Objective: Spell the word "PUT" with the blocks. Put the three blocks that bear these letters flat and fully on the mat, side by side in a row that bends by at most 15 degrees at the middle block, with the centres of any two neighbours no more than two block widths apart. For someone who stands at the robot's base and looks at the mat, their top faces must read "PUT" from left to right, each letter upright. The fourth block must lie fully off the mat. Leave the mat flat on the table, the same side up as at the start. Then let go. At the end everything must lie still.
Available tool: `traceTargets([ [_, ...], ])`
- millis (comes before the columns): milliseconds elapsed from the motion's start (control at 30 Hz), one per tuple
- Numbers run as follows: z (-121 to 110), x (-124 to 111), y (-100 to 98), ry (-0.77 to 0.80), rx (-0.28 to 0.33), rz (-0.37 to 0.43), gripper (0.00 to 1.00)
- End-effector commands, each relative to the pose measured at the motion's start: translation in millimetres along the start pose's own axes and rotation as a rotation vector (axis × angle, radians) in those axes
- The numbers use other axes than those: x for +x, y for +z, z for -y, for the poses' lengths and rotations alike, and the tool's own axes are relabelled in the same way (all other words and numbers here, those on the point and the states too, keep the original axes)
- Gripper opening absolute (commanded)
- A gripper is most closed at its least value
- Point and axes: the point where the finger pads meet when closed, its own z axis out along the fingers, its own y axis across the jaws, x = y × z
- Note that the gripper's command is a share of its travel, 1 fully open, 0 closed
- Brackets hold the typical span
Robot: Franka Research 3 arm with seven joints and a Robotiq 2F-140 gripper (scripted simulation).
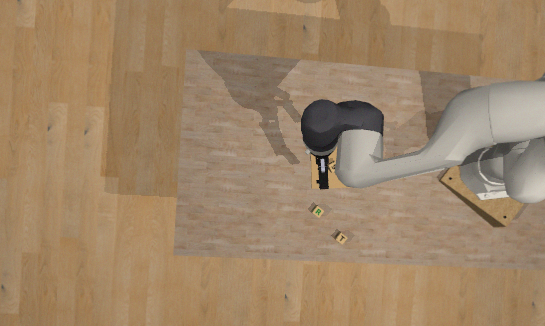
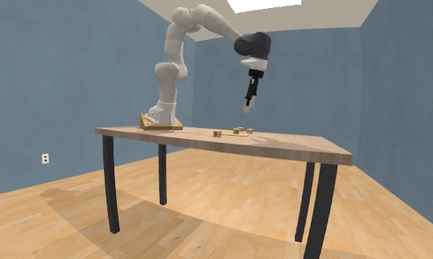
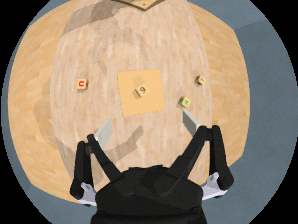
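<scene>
Claw, black with pale flat finger pads [image 1: 323,172] [image 2: 249,105]: fingers wide apart, nothing between them; raised above the mat.

Mat, square, thin, plain yellow-tan [image 1: 335,183] [image 2: 244,135] [image 3: 150,107]: flat on the bench, smooth surface. On it, one pale wooden cube with a dark character on top [image 1: 331,166] [image 2: 236,131] [image 3: 141,90]; turned in the wrist view, resembling a 9 or P, cannot tell which.

Off the mat, robot's left: pale wooden cube with green "R" [image 1: 318,211] [image 2: 249,131] [image 3: 185,102], nearer the mat; pale wooden cube with black "T" [image 1: 341,238] [image 2: 241,129] [image 3: 200,80], farther out and closer to the base. Robot's right: pale wooden cube with red "U" [image 2: 217,134] [image 3: 82,84], well apart from the mat; red characters also on its sides, first resembling a 9. "PUT" not spelled.

Bench [image 1: 243,215] [image 2: 284,148] [image 3: 105,65]: streaked wood-grain top, dark straight legs. Arm, smooth rounded pale grey with dark wrist [image 1: 513,112] [image 2: 167,79], stands on a yellowish wooden base plate with dark holes [image 1: 505,217] [image 2: 177,128] [image 3: 145,5].
</scene>
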Motion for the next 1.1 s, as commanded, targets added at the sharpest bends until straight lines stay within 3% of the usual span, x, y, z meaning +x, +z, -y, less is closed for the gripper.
traceTargets([
  [0,1,1,-2.9,-0.139,0.002,-0.012,1.00],
  [1067,5,-13,-38.6,-0.567,0.006,-0.017,1.00],
])
